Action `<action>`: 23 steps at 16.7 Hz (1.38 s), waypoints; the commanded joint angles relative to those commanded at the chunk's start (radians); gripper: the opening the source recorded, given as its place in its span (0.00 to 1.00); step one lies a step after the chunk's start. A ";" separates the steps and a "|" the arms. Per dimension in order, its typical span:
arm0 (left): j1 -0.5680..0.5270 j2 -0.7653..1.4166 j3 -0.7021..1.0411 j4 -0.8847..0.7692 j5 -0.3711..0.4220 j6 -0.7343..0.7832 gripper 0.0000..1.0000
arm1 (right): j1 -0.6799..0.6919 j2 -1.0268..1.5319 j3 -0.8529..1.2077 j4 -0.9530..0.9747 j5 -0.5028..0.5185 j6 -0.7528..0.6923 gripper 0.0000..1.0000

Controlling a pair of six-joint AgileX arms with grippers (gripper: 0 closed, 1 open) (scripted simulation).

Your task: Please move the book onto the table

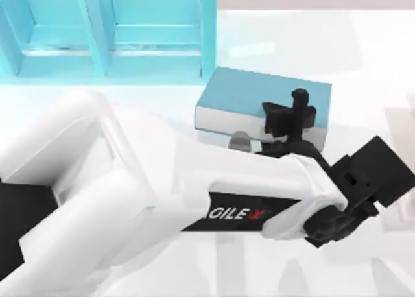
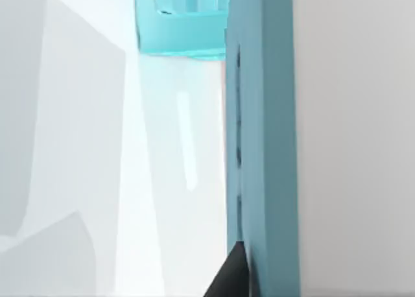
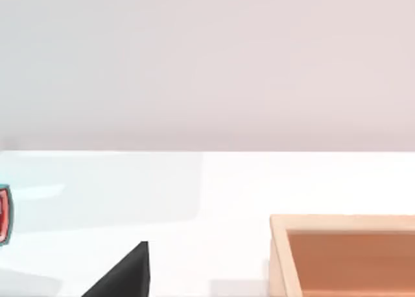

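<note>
One gripper [image 1: 293, 118], left, clamped on book [image 1: 249, 93] over table [image 1: 363, 50]
Placing step: lower flat beside shelf [image 1: 110, 31], then release

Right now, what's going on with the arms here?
The left arm reaches across the table, and the left gripper is at the light-blue book, its black fingers set over the book's near edge. The book is held above the white surface just in front of the cyan shelf, outside its compartments. In the right wrist view, a wooden tray sits on the table.
</note>
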 joint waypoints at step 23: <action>-0.018 0.076 -0.015 0.058 -0.023 -0.075 0.00 | 0.000 0.000 0.000 0.000 0.000 0.000 1.00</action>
